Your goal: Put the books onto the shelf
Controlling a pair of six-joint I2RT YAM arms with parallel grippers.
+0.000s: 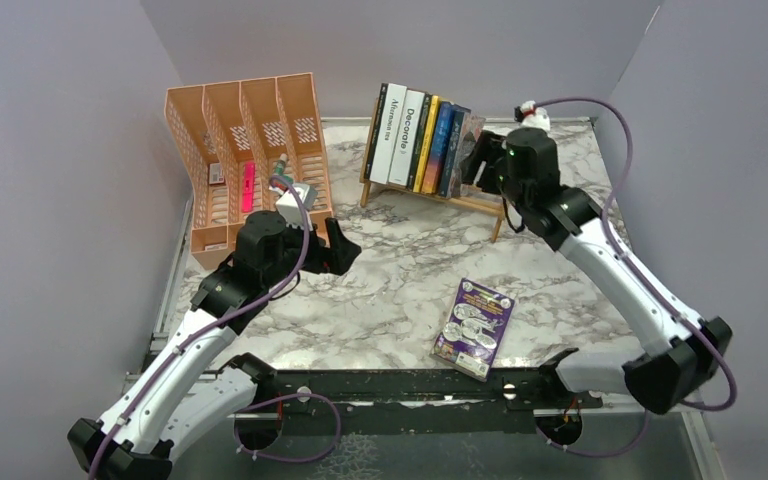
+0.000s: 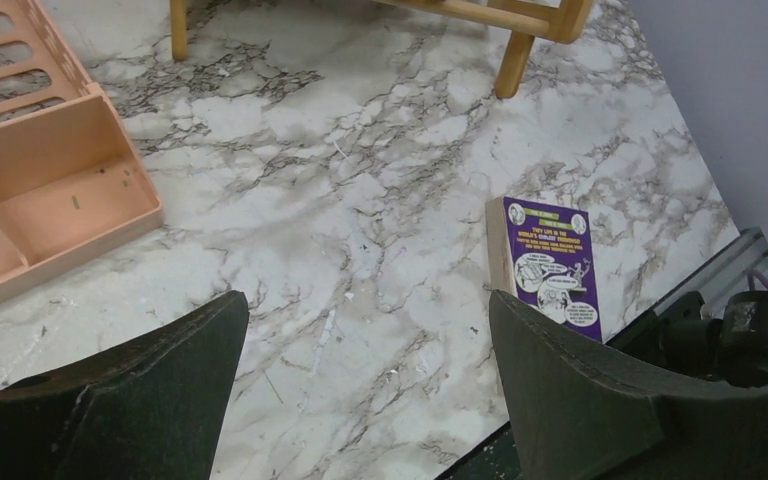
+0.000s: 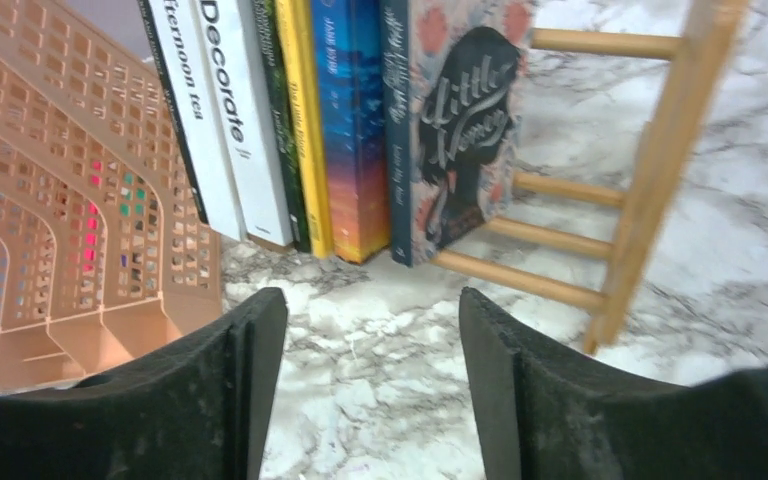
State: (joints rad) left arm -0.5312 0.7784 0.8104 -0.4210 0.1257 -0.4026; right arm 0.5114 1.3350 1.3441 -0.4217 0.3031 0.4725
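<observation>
Purple book (image 1: 473,328) flat; orange organiser (image 1: 210,238) beside shelf (image 3: 660,170)

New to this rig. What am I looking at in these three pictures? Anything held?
Two robot arms bolted at the table's near edge, each ending in a two-finger claw. The wide picture comes from a fixed camera above and behind them. The other two come from wrist cameras, so the dark wedges are each claw's own fingers. On the marble table: a wooden shelf with a row of upright books, an orange file organiser, and one purple book lying flat near the front. The left claw is open over the table. The right claw is open, facing the shelved books. Neither holds anything.
</observation>
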